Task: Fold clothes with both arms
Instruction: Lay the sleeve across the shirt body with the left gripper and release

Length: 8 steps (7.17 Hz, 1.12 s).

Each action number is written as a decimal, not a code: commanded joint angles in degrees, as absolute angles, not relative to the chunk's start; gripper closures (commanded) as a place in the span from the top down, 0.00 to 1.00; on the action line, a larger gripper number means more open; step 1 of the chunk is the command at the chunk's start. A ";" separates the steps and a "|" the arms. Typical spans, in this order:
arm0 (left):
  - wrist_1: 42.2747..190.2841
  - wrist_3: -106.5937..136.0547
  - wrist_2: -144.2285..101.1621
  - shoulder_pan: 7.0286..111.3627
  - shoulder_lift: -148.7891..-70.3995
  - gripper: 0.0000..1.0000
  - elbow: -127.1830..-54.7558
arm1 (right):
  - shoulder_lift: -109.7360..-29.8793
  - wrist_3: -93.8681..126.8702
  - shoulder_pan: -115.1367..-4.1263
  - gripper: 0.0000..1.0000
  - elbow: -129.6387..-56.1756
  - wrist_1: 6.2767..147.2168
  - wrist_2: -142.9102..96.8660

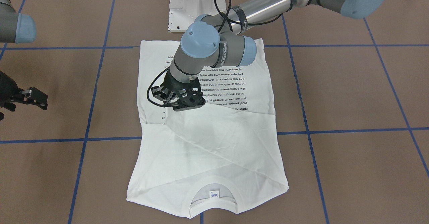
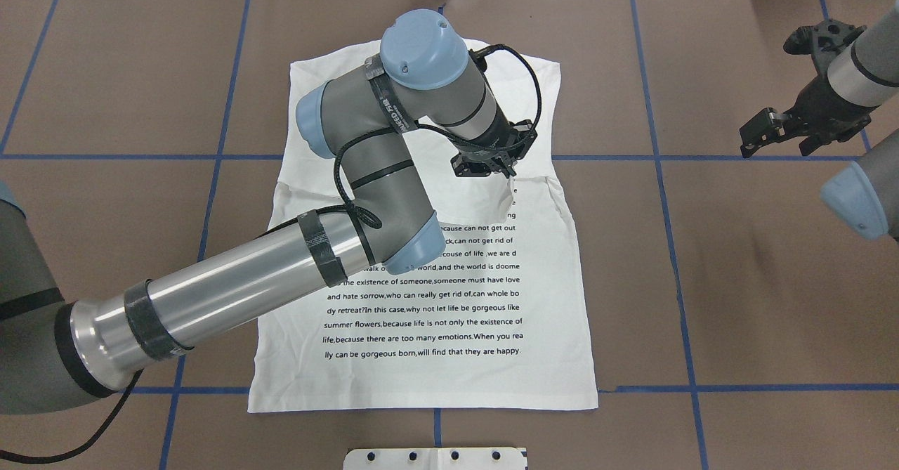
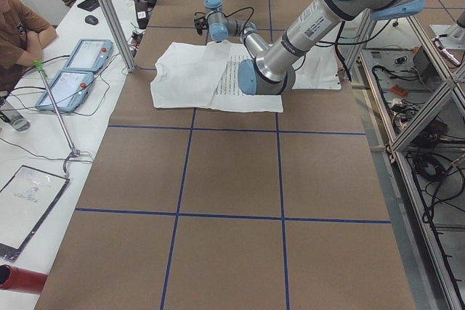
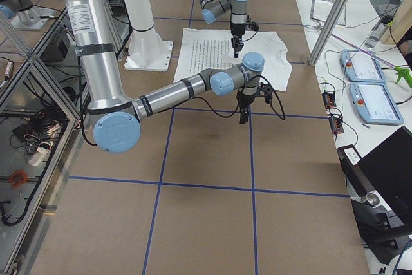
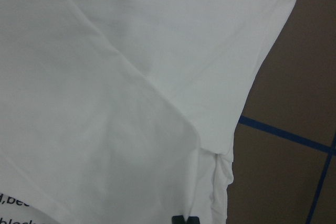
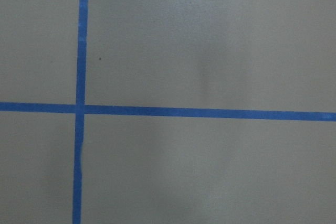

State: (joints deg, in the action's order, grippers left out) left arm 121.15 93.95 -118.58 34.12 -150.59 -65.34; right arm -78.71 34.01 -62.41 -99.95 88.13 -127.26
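The white long-sleeved T-shirt (image 1: 214,150) lies flat on the brown table, text side up (image 2: 421,315), with the sleeves folded in across the chest. Its collar and neck label (image 1: 213,194) point away from the robot. My left arm reaches over the shirt. My left gripper (image 2: 491,168) hangs just above the chest near the shirt's right side edge (image 1: 164,98). In the left wrist view its fingertips (image 5: 185,219) sit close together, with a pinch of cloth lifted between them. My right gripper (image 2: 776,133) is open and empty over bare table, well off the shirt's right side (image 1: 35,98).
The white pedestal (image 1: 187,6) stands at the robot's edge behind the shirt's hem. Blue tape lines (image 6: 157,111) grid the brown table (image 2: 702,280). In the exterior left view, tablets (image 3: 87,56) and a seated person (image 3: 22,27) are past the table's far edge.
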 commanded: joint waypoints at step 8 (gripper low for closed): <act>110.10 83.89 -115.31 33.84 -131.02 0.99 -92.98 | -82.15 47.51 -56.81 1.00 -105.53 75.69 -127.37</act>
